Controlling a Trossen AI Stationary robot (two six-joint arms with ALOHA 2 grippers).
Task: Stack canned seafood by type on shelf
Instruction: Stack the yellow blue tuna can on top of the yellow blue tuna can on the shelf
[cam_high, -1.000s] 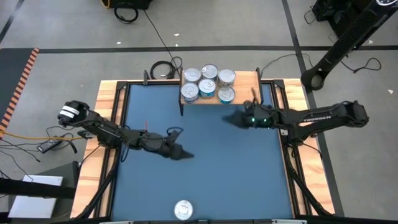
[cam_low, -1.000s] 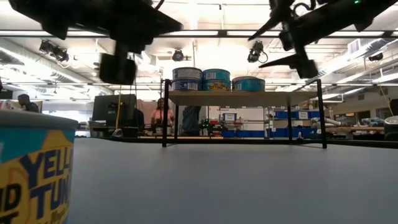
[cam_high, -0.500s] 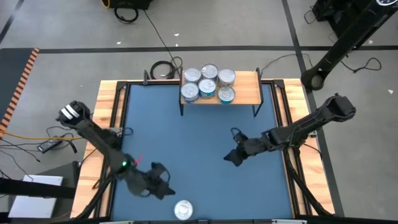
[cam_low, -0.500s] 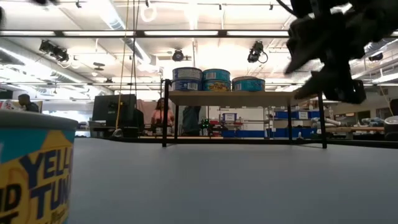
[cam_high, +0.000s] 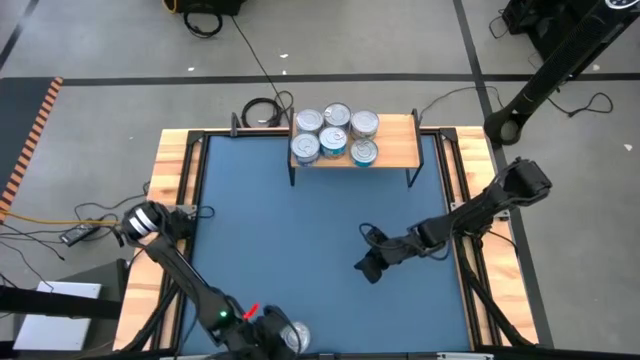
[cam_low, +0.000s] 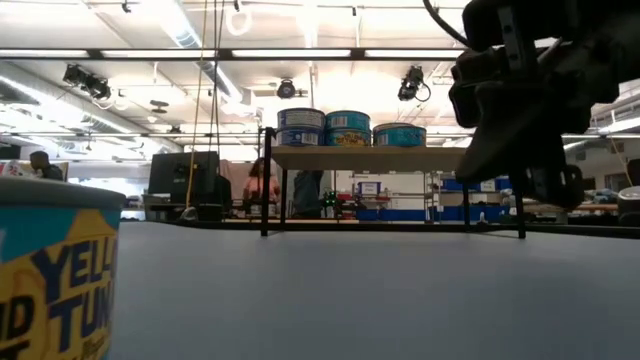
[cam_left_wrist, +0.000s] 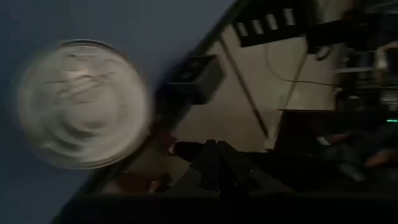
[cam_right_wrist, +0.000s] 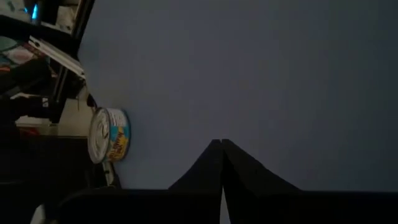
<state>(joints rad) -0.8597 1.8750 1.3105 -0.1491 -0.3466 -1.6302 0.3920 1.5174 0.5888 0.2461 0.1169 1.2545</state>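
Several tins of canned seafood (cam_high: 335, 135) stand on the light-wood shelf (cam_high: 395, 145) at the table's far edge; in the low view the shelf's tins (cam_low: 347, 128) show teal labels. A lone tin (cam_high: 294, 338) with a silver lid (cam_left_wrist: 84, 102) and a yellow tuna label (cam_low: 55, 275) stands at the table's near edge. My left gripper (cam_high: 270, 334) is shut just left of this tin, its fingertips (cam_left_wrist: 214, 148) beside it, touching nothing that I can see. My right gripper (cam_high: 368, 266) hovers shut (cam_right_wrist: 221, 144) over the table's right middle, holding nothing.
Wooden strips (cam_high: 170, 170) edge the blue table top (cam_high: 300, 230). Cables (cam_high: 262, 108) lie behind the shelf's far left corner. The blue surface between the shelf and the lone tin is bare. In the low view, people stand in the room beyond the table (cam_low: 262, 185).
My left gripper has swept from the table's left middle toward the near edge and now stands beside the lone tin. My right gripper has drawn back from the shelf toward the near edge, has come down lower and has shut on nothing. No tin has moved.
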